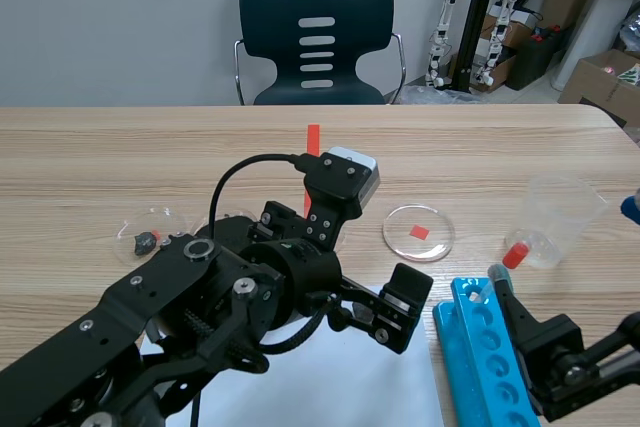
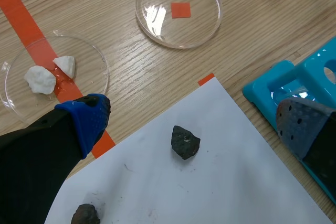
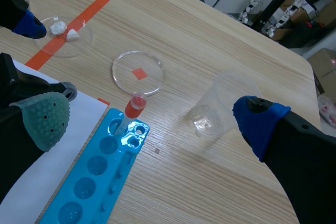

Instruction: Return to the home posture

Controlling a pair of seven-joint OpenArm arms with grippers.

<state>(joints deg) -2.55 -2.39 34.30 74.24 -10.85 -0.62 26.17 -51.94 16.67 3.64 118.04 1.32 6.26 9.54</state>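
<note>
The left arm [image 1: 150,327] is slanting up from the lower left of the scene view, its long axis running toward the middle of the table. The left gripper [image 2: 195,116] is pointing forward and down over a white paper sheet [image 2: 220,182]. Its fingers are standing wide apart and gripping nothing. One dark stone [image 2: 185,141] is lying on the sheet between them, and a second stone [image 2: 85,215] is lying closer to the wrist.

Ahead of the gripper, a clear dish [image 2: 31,59] holding two white lumps [image 2: 39,80] is sitting on an orange tape line. Another clear dish [image 2: 157,24] is sitting over an orange square mark.

Beside the sheet, a blue tube rack [image 3: 94,177] is lying with its long axis running away from the robot. A red-capped tube [image 3: 131,109] is leaning in its far end, and a clear plastic cup [image 3: 215,108] is sitting further right.

The right arm [image 1: 580,357] is lying low at the lower right. The right gripper [image 3: 152,120] is pointing forward and down to the right of the rack, spread wide and holding nothing.
</note>
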